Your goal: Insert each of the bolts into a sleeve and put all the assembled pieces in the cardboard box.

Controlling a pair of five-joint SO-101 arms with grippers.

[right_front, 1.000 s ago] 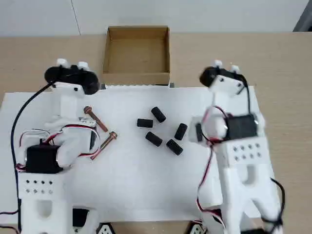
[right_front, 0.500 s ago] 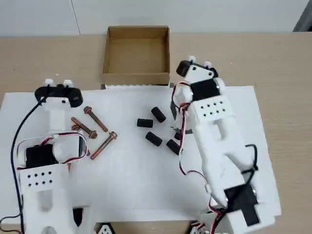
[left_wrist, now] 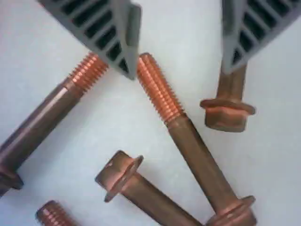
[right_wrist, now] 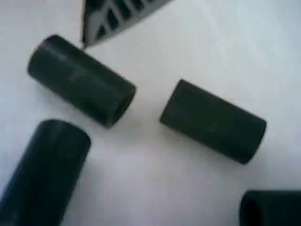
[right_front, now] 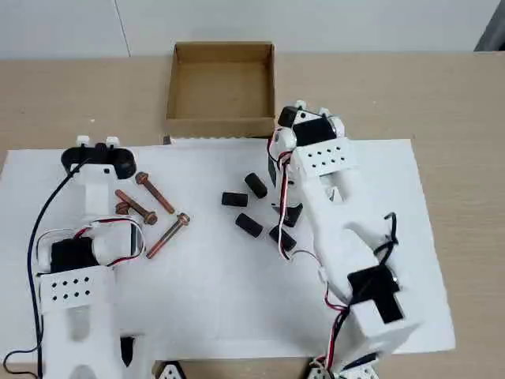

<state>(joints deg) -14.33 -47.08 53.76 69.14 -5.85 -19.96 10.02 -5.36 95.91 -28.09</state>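
Left tool (left_wrist: pixel 178 66) hangs open right over the copper bolts (right_front: pixel 154 209), and one threaded end lies between its fingers (left_wrist: pixel 117 33). The bolts lie loose on the white sheet (right_front: pixel 221 300), left of centre in the high view. Right tool (right_front: pixel 278 185) is down low among the black sleeves (right_front: pixel 250 225) clustered mid-frame (open or closed, I cannot tell). The sleeves lie on their sides, apart from one another. The cardboard box (right_front: pixel 221 126) sits at top centre on the counter (right_front: pixel 458 95), just beyond the sheet's far edge.
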